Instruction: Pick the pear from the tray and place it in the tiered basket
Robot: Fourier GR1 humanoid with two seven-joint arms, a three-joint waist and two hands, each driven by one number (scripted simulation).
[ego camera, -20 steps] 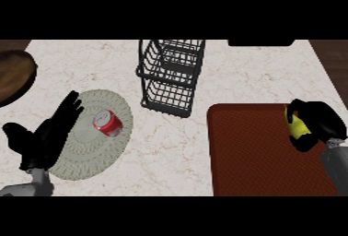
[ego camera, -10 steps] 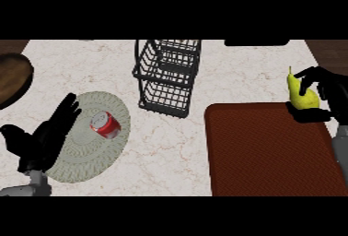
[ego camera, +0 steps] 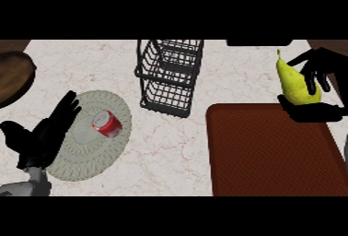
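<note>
One yellow pear point(ego camera: 295, 82) pinched in the right hand point(ego camera: 319, 87) above the tray's point(ego camera: 272, 152) far edge, left hand point(ego camera: 42, 136) spread.

Pear point(ego camera: 295, 83): right side hidden behind right robot hand point(ego camera: 319, 87). Tray point(ego camera: 272, 152): right edge cut by frame. Dark round object point(ego camera: 14, 76) at left: identity unclear, partly cut off.
</note>
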